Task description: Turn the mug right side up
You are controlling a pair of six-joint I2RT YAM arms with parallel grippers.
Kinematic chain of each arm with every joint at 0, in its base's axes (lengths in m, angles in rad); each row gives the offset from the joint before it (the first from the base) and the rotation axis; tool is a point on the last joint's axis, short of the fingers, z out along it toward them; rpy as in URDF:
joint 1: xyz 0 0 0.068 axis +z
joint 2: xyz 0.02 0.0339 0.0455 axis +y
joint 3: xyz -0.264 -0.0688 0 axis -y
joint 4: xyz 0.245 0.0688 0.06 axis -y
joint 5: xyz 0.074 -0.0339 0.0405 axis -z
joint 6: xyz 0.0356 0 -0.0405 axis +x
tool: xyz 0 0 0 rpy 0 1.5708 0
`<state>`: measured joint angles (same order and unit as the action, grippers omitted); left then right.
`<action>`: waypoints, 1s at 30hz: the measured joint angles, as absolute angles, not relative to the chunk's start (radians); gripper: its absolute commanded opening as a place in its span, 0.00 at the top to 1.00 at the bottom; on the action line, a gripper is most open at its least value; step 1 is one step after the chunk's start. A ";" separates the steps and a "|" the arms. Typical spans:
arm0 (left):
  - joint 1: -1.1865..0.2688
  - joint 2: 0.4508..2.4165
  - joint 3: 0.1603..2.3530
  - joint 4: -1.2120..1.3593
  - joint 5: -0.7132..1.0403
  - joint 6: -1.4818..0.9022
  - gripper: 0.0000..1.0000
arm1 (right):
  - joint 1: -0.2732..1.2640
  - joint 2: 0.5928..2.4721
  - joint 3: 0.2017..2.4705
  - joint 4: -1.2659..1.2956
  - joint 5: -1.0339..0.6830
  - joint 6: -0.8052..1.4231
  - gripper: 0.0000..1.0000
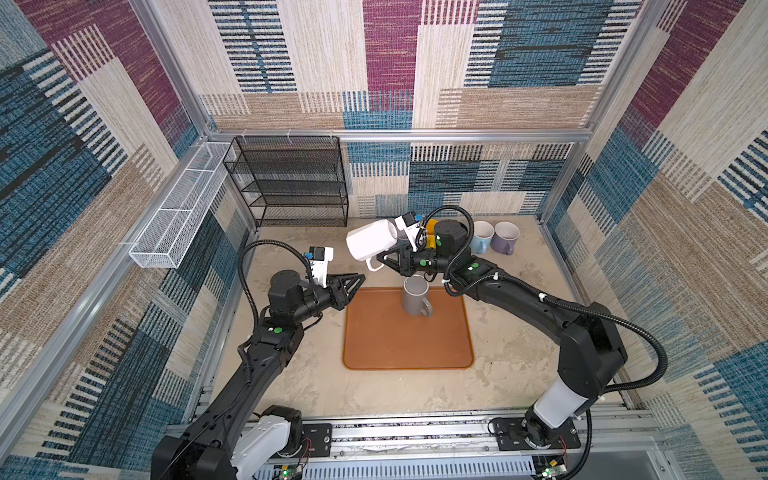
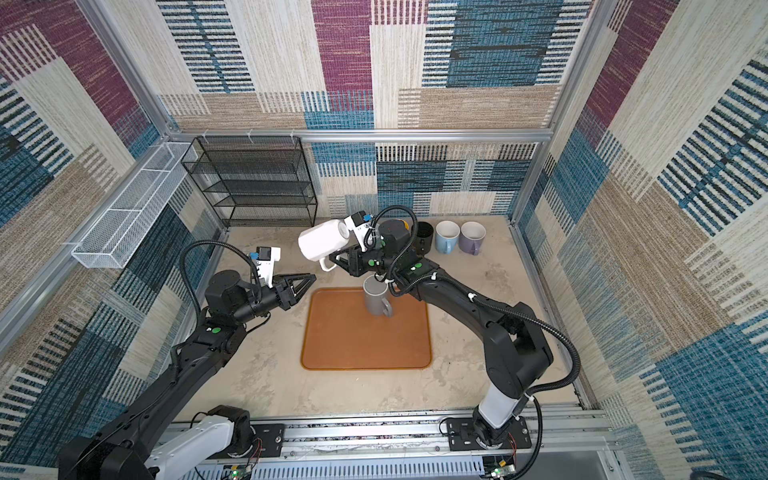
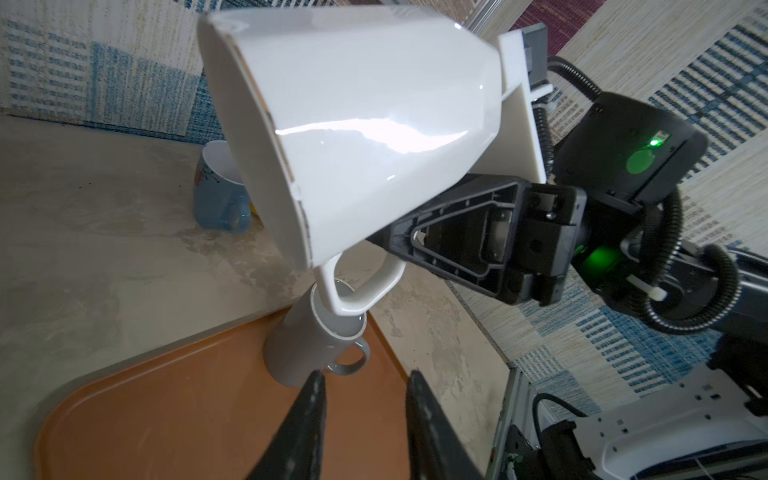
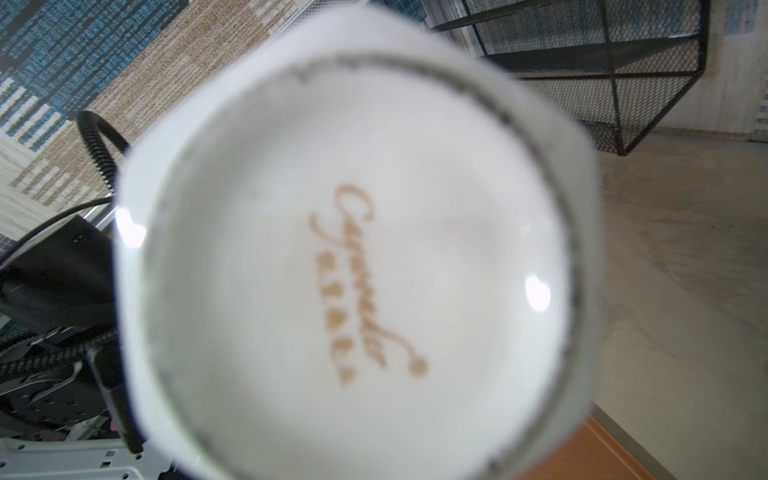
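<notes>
right arm [image 1: 540, 303]: up from the near right corner of the worktop [image 1: 291, 386], elbow high, forearm running in toward the middle, wrist rolled sideways. left arm [image 1: 257, 357]: up from the near left corner, forearm slanting inward, wrist about level, aimed at the raised mug.

black wire shelf [image 1: 291, 178] against the far edge, left of centre. white wire basket [image 1: 178, 208] fixed along the left wall. orange tray [image 1: 407, 345] flat at the middle of the worktop.

white mug [image 1: 372, 241] in the air near the tray's far edge, tipped onto its side, mouth toward the left arm, handle hanging underneath. right gripper [image 1: 384, 259] clenched on the white mug at the handle. left gripper [image 1: 359, 279] released and empty, jaws a little apart, just short of the white mug.

grey mug [image 1: 415, 297] upright on the tray by its far edge, below the hanging handle. blue mug [image 1: 482, 237] and purple mug [image 1: 505, 237] mouth-up side by side along the far edge, right of centre.

only from the left wrist: the gap between the left jaws. only from the right wrist: the white mug's base, close and blurred, with gold script. only in a top view: black mug [image 2: 424, 237] just beside the blue mug.
</notes>
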<state>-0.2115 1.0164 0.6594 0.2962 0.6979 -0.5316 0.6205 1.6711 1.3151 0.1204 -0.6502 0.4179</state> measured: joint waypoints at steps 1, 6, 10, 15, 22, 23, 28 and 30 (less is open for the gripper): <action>-0.212 1.019 0.659 0.314 0.712 -0.538 0.66 | 0.620 1.670 1.314 0.132 -0.663 0.420 1.00; -0.210 1.021 0.656 0.397 0.743 -0.572 0.66 | 0.620 1.658 1.300 0.180 -0.719 0.444 1.00; -0.210 1.028 0.649 0.455 0.765 -0.590 0.67 | 0.620 1.649 1.290 0.212 -0.748 0.459 1.00; -0.209 1.040 0.638 0.507 0.769 -0.622 0.67 | 0.620 1.645 1.284 0.251 -0.780 0.490 1.00; -0.205 1.058 0.628 0.602 0.783 -0.657 0.67 | 0.620 1.643 1.282 0.306 -0.822 0.520 1.00; -0.205 1.066 0.624 0.629 0.793 -0.665 0.67 | 0.620 1.643 1.280 0.317 -0.829 0.527 1.00; -0.205 1.104 0.619 0.733 0.818 -0.719 0.67 | 0.620 1.643 1.260 0.371 -0.857 0.553 1.00; -0.205 1.113 0.619 0.765 0.822 -0.736 0.67 | 0.620 1.643 1.254 0.398 -0.864 0.569 1.00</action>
